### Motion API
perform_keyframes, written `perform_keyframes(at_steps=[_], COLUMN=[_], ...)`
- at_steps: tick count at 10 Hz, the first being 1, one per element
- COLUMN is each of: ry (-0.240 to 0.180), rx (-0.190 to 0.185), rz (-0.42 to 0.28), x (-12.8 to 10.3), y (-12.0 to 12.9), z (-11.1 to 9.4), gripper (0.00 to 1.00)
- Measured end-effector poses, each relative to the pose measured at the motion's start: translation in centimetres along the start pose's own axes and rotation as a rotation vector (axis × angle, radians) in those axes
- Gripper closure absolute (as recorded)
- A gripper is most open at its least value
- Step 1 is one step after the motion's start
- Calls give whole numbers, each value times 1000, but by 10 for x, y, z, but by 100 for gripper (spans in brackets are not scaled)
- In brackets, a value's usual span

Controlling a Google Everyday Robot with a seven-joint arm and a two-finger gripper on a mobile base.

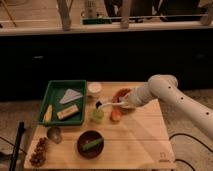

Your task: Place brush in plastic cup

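Observation:
My gripper (128, 103) is at the end of the white arm, over the right middle of the wooden table (140, 145). It is shut on the brush (111, 104), holding the white handle at its right end. The brush lies about level and points left, with its small dark head just above and a little behind the light green plastic cup (97, 116). The cup stands upright on the table, right of the green tray. The brush is not touching the cup.
A green tray (51, 95) with food items stands at the left. There is a white cup (94, 89) behind the green one, a red bowl (120, 94) under my wrist, a small orange round thing (115, 116), a dark bowl (90, 144), a metal cup (54, 134) and nuts (39, 151).

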Motion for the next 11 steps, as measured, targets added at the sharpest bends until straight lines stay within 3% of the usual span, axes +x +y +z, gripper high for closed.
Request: perform_keyframes(at_steps=[2, 3, 6, 11], ry=[-8, -7, -18, -57], rx=[9, -3, -84, -229], rz=[0, -15, -129, -294], x=[-1, -2, -27, -48], y=[-7, -7, -13, -17], z=[-2, -1, 18, 47], gripper=[96, 96, 96, 96])
